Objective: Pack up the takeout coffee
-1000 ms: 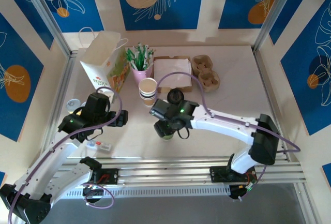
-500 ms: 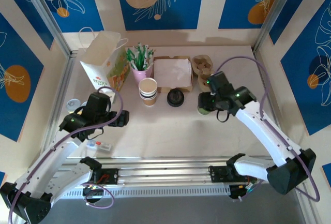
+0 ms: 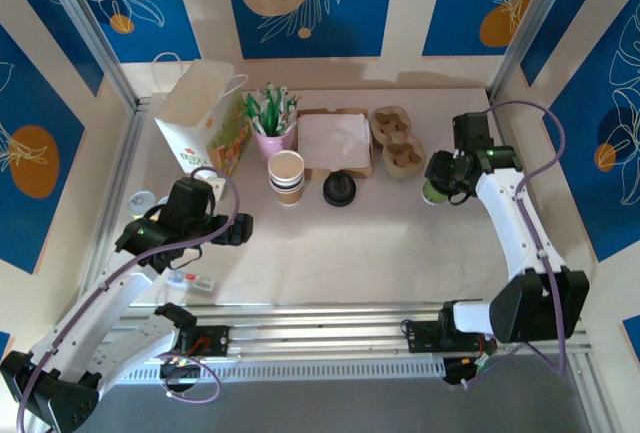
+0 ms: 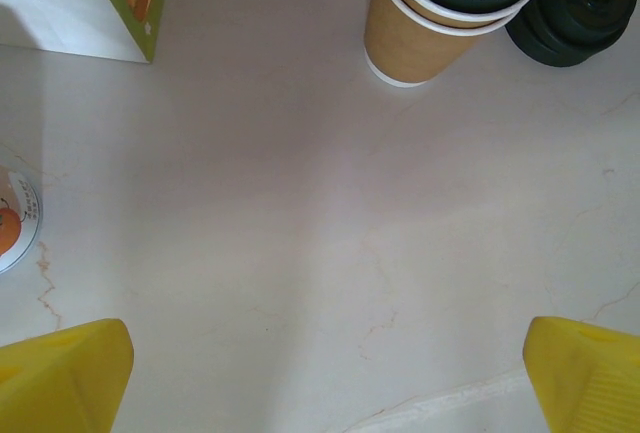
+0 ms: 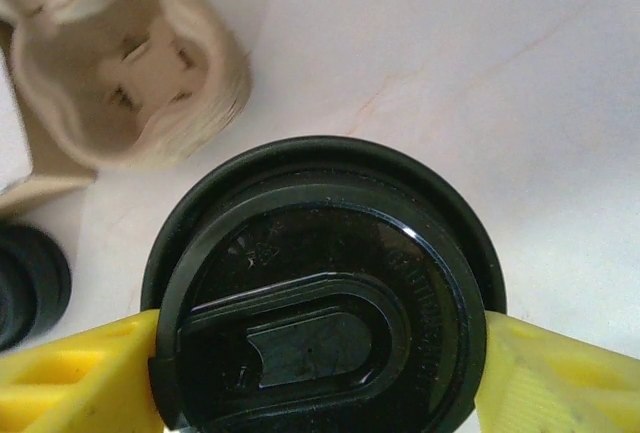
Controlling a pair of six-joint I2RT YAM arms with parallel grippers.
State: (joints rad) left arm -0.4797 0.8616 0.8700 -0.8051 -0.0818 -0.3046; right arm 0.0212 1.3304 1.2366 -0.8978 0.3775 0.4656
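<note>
The takeout coffee [image 3: 432,192], a dark-green cup with a black lid [image 5: 320,283], is at the right side of the table, beside the cardboard cup carrier [image 3: 398,141]. My right gripper [image 3: 442,185] is shut on it, with a yellow finger [image 5: 70,378] pressed to each side of the lid. The white paper bag [image 3: 200,113] with fruit print stands open at the back left, far from the cup. Near the front left, my left gripper [image 3: 236,229] hangs open over bare table, its yellow fingertips [image 4: 65,378] wide apart with nothing between them.
A stack of beige lidless cups [image 3: 286,175] and a pile of black lids [image 3: 339,189] sit mid-table. Behind them are a pink cup of stirrers [image 3: 272,123] and a napkin box [image 3: 333,143]. A small round container [image 4: 14,218] lies at the left.
My right arm has swung from the table's middle to the far right, carrying the lidded cup with it. The left arm has stayed put.
</note>
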